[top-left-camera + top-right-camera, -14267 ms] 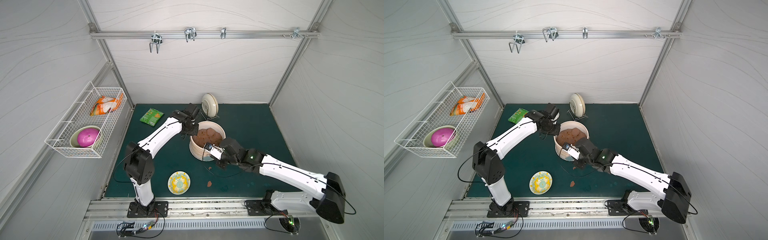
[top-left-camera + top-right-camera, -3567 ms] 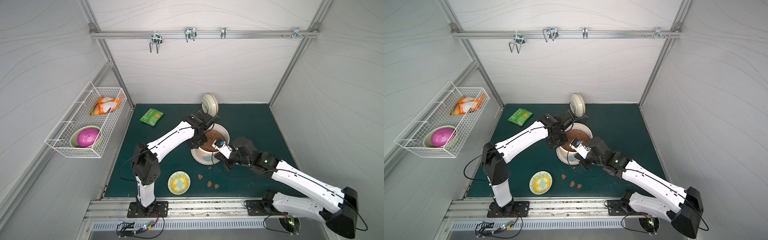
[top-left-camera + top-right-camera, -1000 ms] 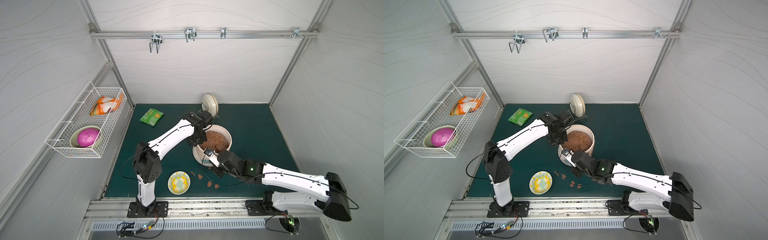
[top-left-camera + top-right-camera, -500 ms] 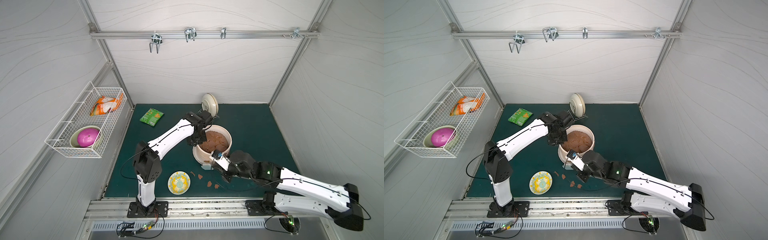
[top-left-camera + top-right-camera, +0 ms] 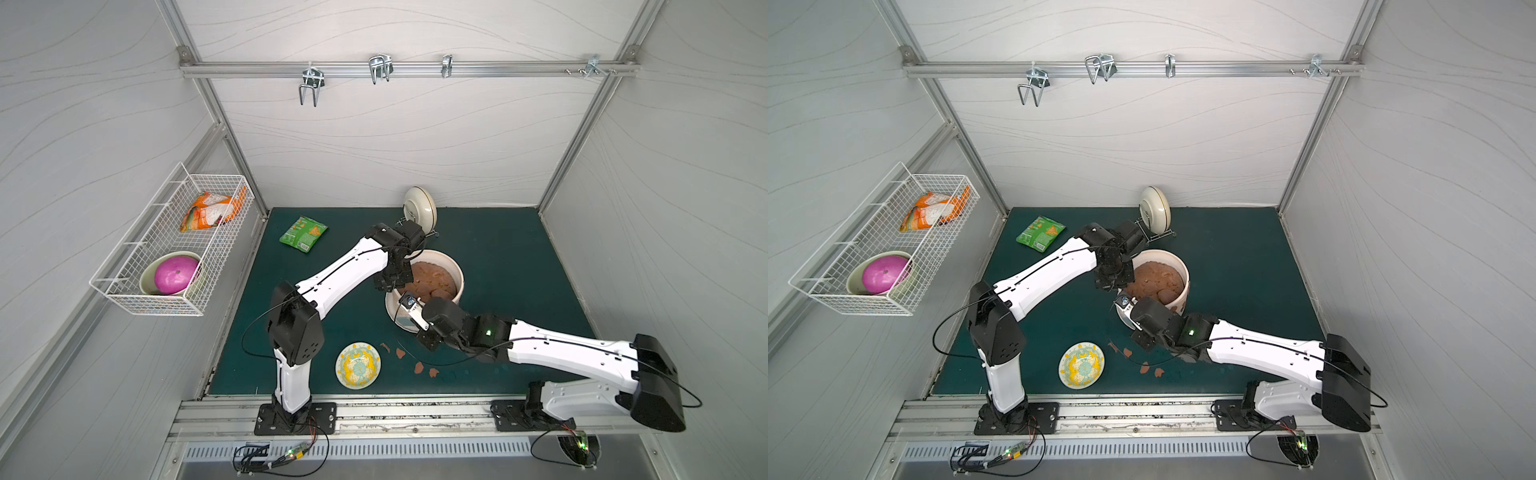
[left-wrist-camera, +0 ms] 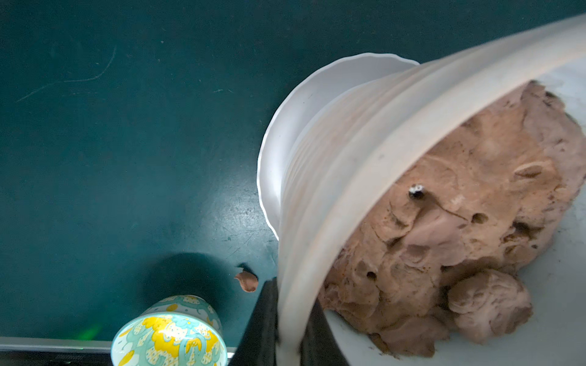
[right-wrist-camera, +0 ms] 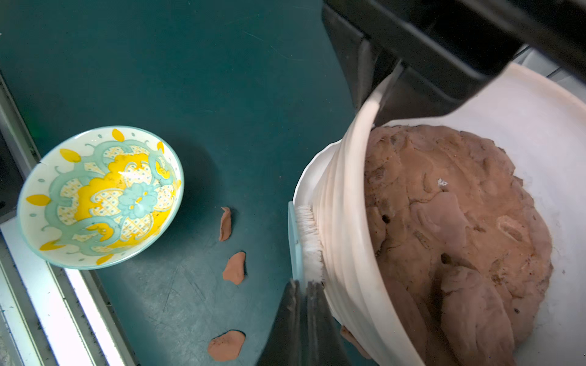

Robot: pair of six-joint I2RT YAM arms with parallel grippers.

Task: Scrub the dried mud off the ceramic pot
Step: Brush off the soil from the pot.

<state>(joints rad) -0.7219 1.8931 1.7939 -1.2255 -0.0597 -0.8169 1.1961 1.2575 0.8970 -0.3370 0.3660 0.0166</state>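
The left claw (image 6: 287,317) is pressed together on the rim of the ceramic pot (image 6: 333,158), with one jaw outside the ribbed wall and one inside, steadying it. The pot stands on a white saucer (image 6: 285,133). A lumpy brown mass (image 6: 459,221) nearly fills it, just inside that claw.

At the pot's near wall, the right claw (image 7: 302,304) pinches the thin handle of a pale brush (image 7: 306,234). Its white bristles lie against the ribs just ahead of the fingertips. On the green mat (image 7: 222,95) beside the right claw, on the side away from the pot, lie loose flakes of dried mud (image 7: 234,267); a top view shows four. Beyond them, farther from that claw, sits a yellow-patterned bowl (image 7: 101,196).

Scrubbing looks well under way. Several flakes are off, and the ribs beside the bristles look clean. A reddish patch low on the wall, close against the right claw's fingers, suggests some mud remains.

The pot's far side and the wall beneath both arms are hidden. Both claws are cut off at the edge of their wrist views. The grip on the brush handle is hard to make out.
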